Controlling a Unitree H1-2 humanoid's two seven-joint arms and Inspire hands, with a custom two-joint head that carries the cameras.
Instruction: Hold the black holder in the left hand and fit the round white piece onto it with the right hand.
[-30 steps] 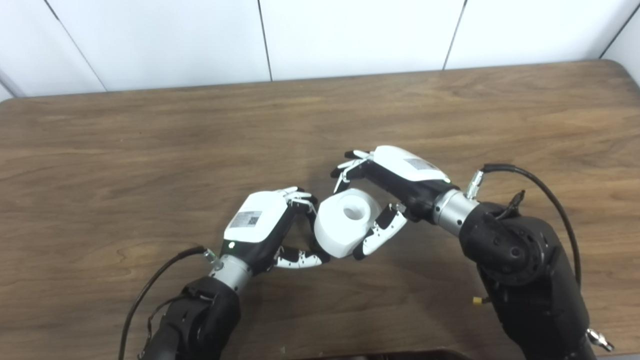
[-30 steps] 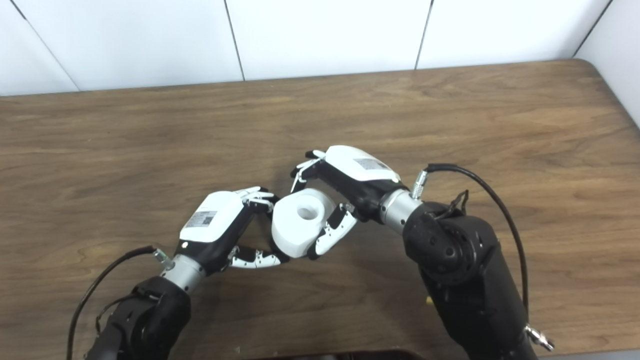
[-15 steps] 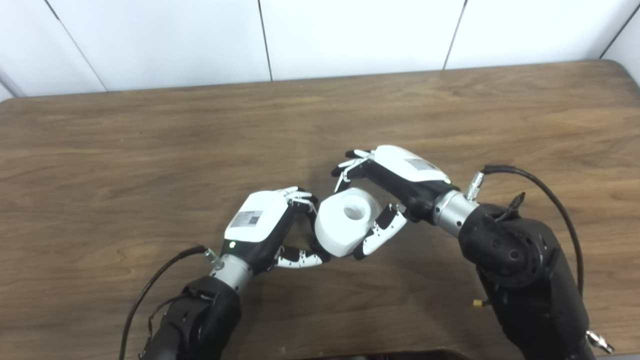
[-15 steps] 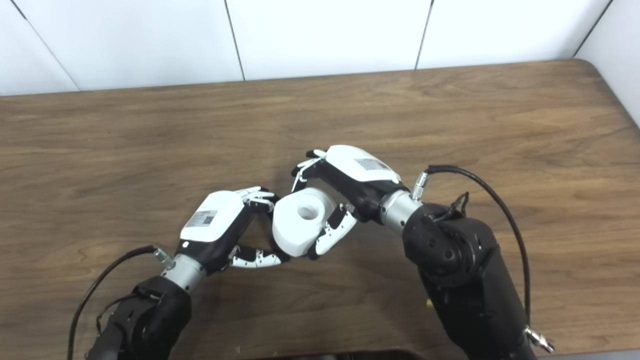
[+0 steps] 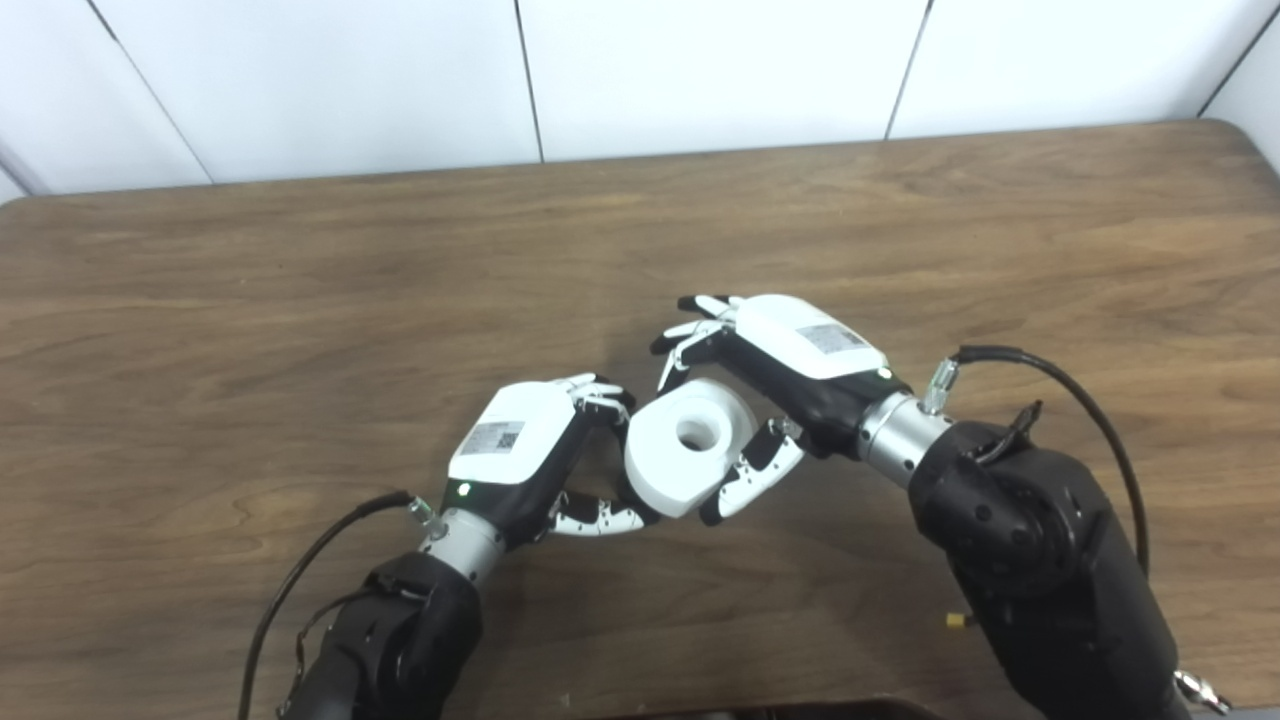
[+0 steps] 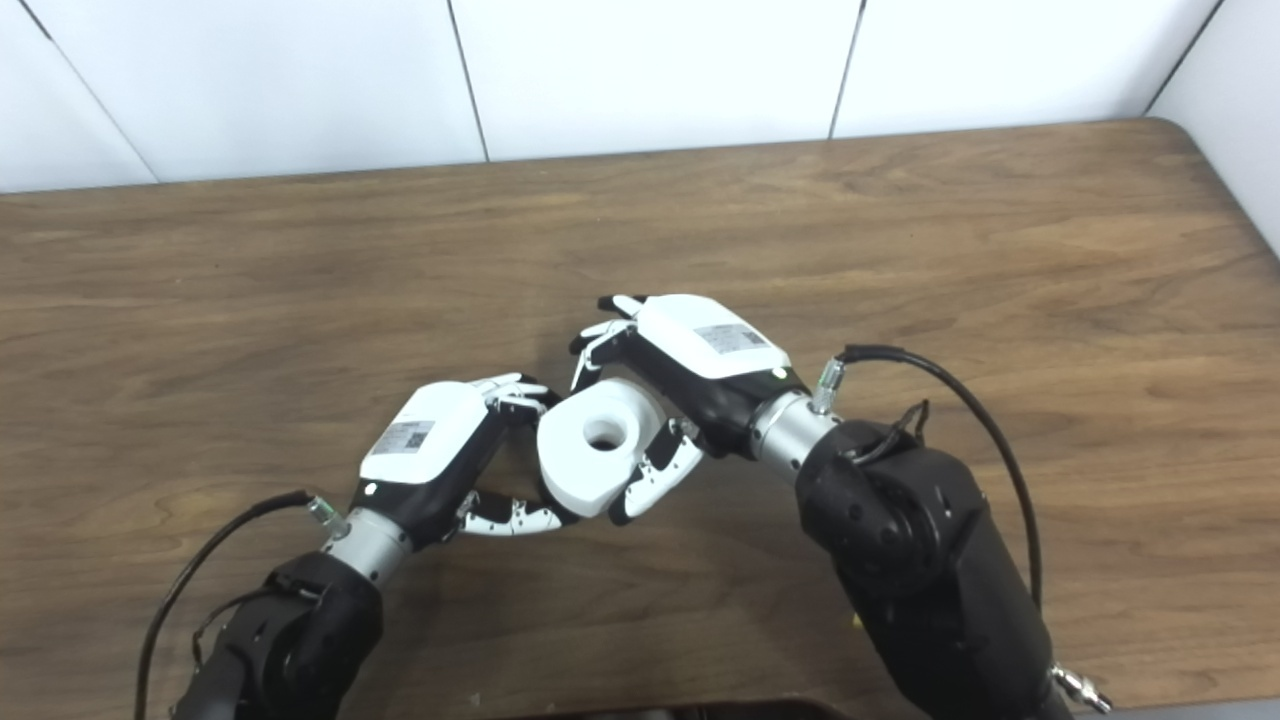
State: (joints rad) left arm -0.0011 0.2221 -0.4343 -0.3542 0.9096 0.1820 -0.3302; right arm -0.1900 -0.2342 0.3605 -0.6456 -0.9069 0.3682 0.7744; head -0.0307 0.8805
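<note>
The round white piece (image 5: 660,470), thick with a centre hole, is held above the table between both hands. My right hand (image 5: 790,360) is shut on it, fingers over its far side and thumb under its right edge. My left hand (image 5: 520,445) is curled against the piece's left side, thumb under it. Something dark shows between the left fingers (image 5: 600,395) and the piece; the black holder is otherwise hidden behind the piece and the left hand. The piece (image 6: 575,475) and both hands also show in the right eye view.
The brown wooden table (image 5: 300,300) stretches all around the hands. A white panelled wall (image 5: 700,70) runs behind its far edge. A black cable (image 5: 1060,370) loops off my right wrist.
My right hand has shifted slightly left and down with the white piece, pressing it closer to the left hand; the hole now faces the camera more. The left hand has stayed still.
</note>
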